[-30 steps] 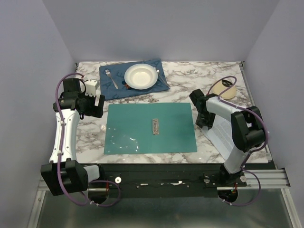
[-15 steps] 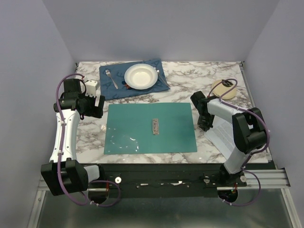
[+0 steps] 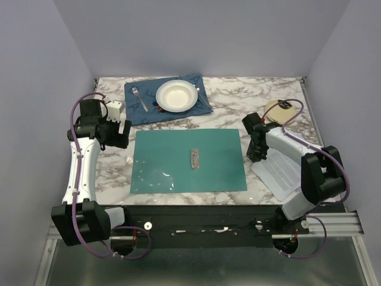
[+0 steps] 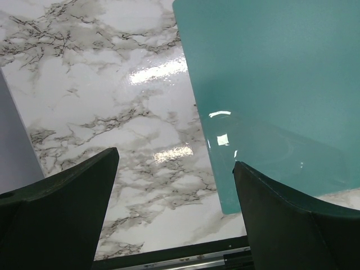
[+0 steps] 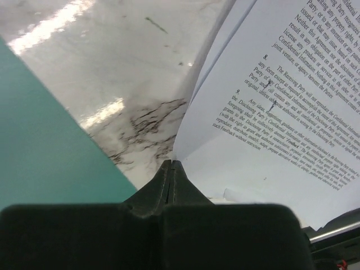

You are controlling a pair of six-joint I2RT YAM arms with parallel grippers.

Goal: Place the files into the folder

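While my right end effector (image 5: 171, 165) grips the files (image 5: 270, 163) at the right edge of the bench (image 3: 238, 95), pickup seems underway; next, I should carry them onto the folder (image 3: 169, 152).

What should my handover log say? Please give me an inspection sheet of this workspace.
Surface: marble-pattern table, glossy.
Job's things: folder lies flat mid-table, metal clip on top; files lie right of it, edge by the fingers lifted.
Clutter: blue placemat at the far edge carrying a white bowl and fork; cream round object far right.
Grippers: left gripper open, beside the folder's left edge; right gripper fingers shut at the files' edge, pinch not discernible.
Cables: purple cables along both arms, one looping over the cream round object.
Surroundings: plain walls on three sides.
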